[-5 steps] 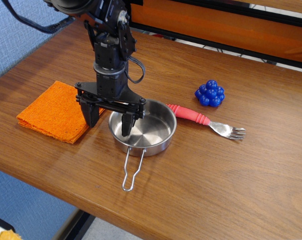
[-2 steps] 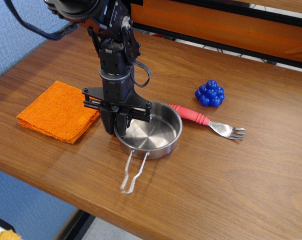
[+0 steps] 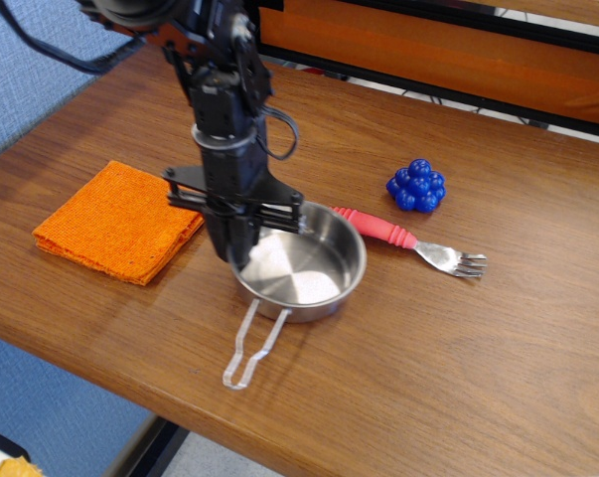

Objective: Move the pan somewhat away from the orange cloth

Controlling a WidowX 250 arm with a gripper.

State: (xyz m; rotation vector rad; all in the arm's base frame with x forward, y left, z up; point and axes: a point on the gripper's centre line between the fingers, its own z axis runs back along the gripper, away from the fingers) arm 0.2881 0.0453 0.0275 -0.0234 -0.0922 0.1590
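The shiny steel pan (image 3: 309,268) sits near the middle of the wooden table, its looped wire handle (image 3: 247,346) pointing toward the front edge. My black gripper (image 3: 237,253) is shut on the pan's left rim and comes down from above. The pan looks tilted, its left side slightly raised. The folded orange cloth (image 3: 115,221) lies flat to the left, a short gap away from the pan and gripper.
A pink-handled fork (image 3: 413,245) lies just right of the pan, its handle end touching or nearly touching the rim. A blue bumpy ball (image 3: 416,186) sits behind the fork. The table's front edge (image 3: 180,412) is close below the handle.
My gripper closed on the pan's left rim, having been open and straddling it. The pan has shifted slightly right and tilted, and its handle swung toward the left.
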